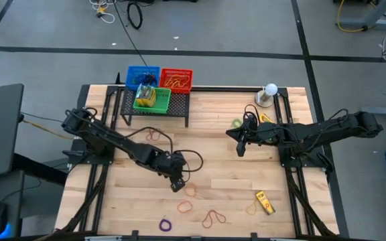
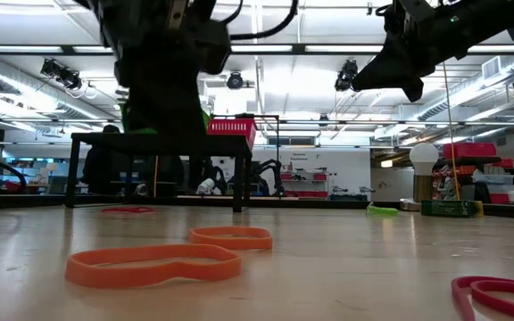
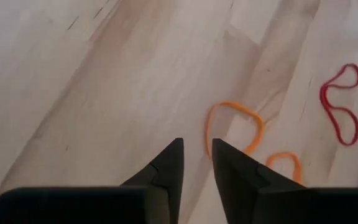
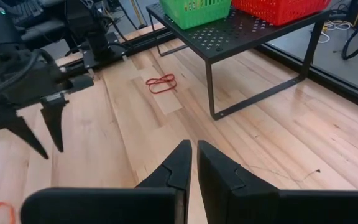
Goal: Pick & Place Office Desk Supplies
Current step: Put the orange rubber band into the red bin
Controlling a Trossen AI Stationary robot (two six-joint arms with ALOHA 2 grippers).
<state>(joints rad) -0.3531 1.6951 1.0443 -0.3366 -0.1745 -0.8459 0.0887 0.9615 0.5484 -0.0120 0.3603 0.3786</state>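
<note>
Orange rubber band (image 3: 232, 124): thin, kinked loop flat on the table (image 1: 233, 171), just ahead of the left gripper (image 1: 177, 184); fingers slightly parted, empty. Right gripper (image 1: 240, 148) nearly closed, empty, raised mid-table. Green basket (image 1: 152, 99) holds yellow boxes; red basket (image 1: 176, 79) holds bands. Only the high view shows the crayon box (image 1: 265, 202).

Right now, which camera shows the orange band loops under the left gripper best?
The left wrist view: the larger orange loop lies flat on the wood just beyond the left gripper, its fingers slightly apart, with a smaller orange loop beside it. The low view shows both edge-on. The high view shows them tiny; the right wrist view clips one.
</note>
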